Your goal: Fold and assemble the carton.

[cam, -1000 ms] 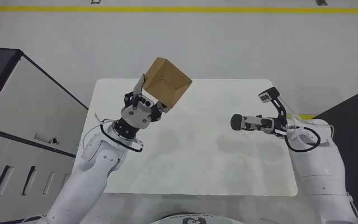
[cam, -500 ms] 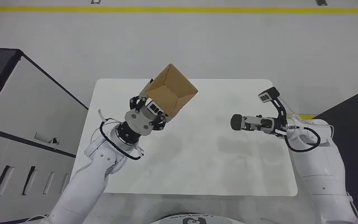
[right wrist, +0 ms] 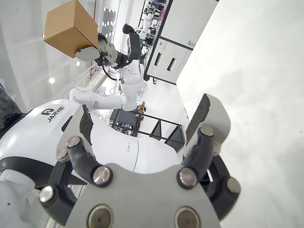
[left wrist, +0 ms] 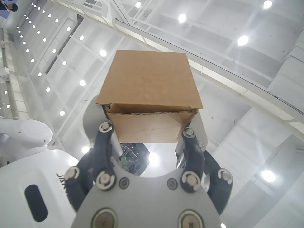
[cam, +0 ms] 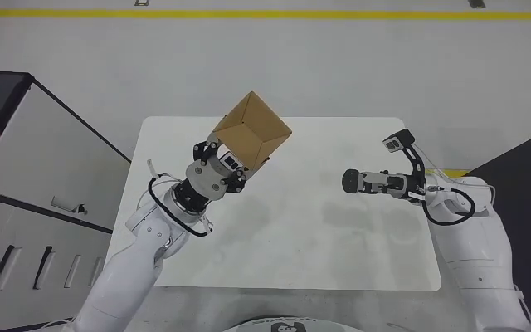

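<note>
The brown corrugated cardboard carton (cam: 251, 129) (left wrist: 148, 79) (right wrist: 70, 28) is held in the air by the left gripper (cam: 228, 158) (left wrist: 146, 129) (right wrist: 92, 52), above the far left part of the white rounded-corner worktop (cam: 332, 241) (right wrist: 249, 48) and clear of its surface. From above, the carton covers the tips of that gripper, so the contact itself is hidden there. The left wrist view shows it better: two pale fingers (left wrist: 199, 124) press on opposite sides of the carton's near end, pinching it between them. That end looks unfinished. A flat matte panel overhangs a lower flap with a ragged, fluted edge, and one corner is creased inward. What lies behind that flap cannot be made out. Another side is open, showing the hollow inside. The other faces are plain, smooth and square-edged, giving a boxy, nearly cubic form, tilted corner-up as seen from above.

The right gripper (cam: 352, 180) (right wrist: 142, 117) hangs over the right part of the worktop, well apart from the carton. Its fingers (right wrist: 197, 117) are spread wide with nothing between them. Their inner pads are black and finely ribbed, set in pale shells.
</note>
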Controlling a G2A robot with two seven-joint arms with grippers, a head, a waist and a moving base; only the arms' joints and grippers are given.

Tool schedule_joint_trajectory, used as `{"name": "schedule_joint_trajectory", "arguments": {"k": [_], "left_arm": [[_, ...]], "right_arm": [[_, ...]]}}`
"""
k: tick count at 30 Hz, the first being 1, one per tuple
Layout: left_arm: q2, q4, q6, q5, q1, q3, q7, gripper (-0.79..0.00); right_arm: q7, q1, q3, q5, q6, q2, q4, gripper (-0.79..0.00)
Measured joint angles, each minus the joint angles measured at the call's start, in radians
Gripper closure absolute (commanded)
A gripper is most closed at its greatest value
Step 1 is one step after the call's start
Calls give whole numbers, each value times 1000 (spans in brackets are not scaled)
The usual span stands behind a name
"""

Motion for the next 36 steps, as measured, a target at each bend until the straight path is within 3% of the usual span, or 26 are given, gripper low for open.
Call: {"name": "schedule_joint_trajectory", "arguments": {"k": [12,22,36], "left_arm": [[-1,-1,0,-3,1,1,1,0],[-13,-21,131,-356,38,-22,46,0],[-20,-48,213,-513,55,-78,114,0]], "right_arm": [[0,0,0,0,0,0,0,-785],[0,0,0,0,0,0,0,-785],[0,0,0,0,0,0,0,-785]]}}
